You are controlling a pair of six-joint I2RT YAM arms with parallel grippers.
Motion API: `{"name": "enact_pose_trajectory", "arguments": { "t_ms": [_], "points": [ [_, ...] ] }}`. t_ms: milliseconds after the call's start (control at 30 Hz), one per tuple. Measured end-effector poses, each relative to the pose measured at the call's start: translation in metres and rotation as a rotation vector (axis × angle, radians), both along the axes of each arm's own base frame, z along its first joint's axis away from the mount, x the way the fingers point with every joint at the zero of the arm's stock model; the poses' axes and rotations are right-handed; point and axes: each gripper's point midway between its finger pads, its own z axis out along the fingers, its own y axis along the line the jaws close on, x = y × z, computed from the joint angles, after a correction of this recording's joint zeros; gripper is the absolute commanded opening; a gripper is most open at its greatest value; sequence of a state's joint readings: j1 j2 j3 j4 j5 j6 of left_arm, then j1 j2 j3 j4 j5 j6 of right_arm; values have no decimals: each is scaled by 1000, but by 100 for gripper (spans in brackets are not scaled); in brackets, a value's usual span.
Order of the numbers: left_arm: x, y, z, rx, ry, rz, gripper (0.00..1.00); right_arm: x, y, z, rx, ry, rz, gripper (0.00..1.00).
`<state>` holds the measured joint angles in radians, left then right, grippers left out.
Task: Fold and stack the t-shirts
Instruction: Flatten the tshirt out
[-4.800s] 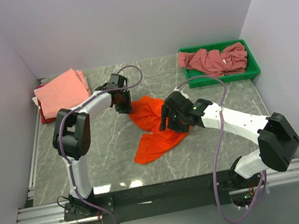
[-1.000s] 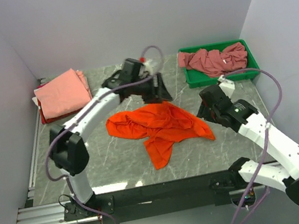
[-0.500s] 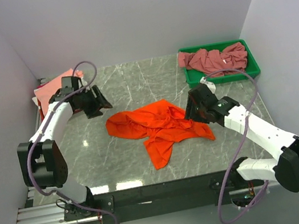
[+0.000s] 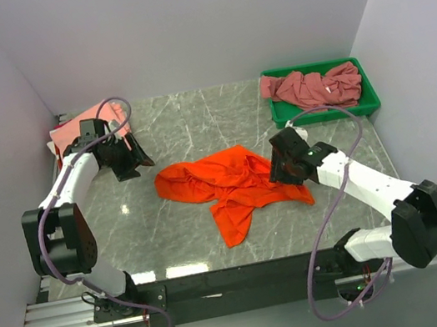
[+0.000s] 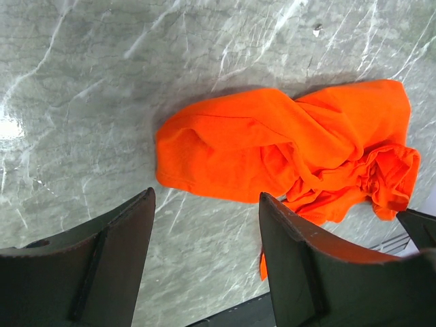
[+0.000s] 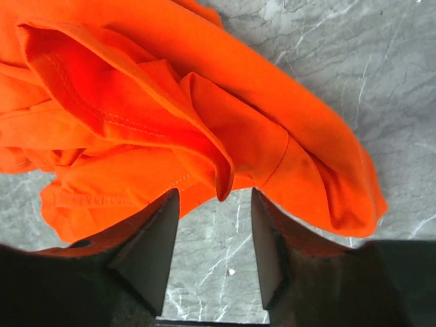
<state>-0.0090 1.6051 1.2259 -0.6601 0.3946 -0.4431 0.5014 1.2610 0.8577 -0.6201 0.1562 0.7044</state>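
- Salmon-pink t-shirts [image 4: 77, 131]: folded stack at the far-left corner of the table [image 4: 171, 231], unchanged.
- Left gripper [image 4: 132, 160]: a second ago it hung over the far middle of the table. It has since swung left and now sits just beside the stack, with its jaws wide apart and empty.
- Orange t-shirt [image 4: 230, 178]: lies loose and crumpled at table centre, touched by neither arm on its left side. Its outline matches that of a second ago but is wider than the earlier bunch (so the spreading appears done, the flattening not).
- Right gripper [image 4: 282, 171]: has moved in to the shirt's right edge. Its fingers stand apart, straddling a hanging fold without clamping it; a fresh grasp seems likely.
- Dusty-rose t-shirts [image 4: 311, 86]: heaped in the green bin [image 4: 329, 115], not yet folded.
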Motion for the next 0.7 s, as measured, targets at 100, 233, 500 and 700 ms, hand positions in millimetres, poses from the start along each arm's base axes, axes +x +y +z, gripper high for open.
{"name": "enact_pose_trajectory", "arguments": {
  "t_ms": [100, 233, 500, 700],
  "points": [
    [-1, 0, -1, 4, 1, -6, 67, 1, 0, -6, -13, 13, 7, 45],
    [-5, 2, -4, 14, 8, -7, 67, 1, 0, -17, -35, 46, 16, 40],
    [-22, 14, -16, 87, 28, 8, 67, 2, -2, -22, -55, 59, 22, 35],
    [-36, 19, -26, 112, 52, 15, 66, 10, 0, -22, -71, 56, 27, 28]
  ]
}}
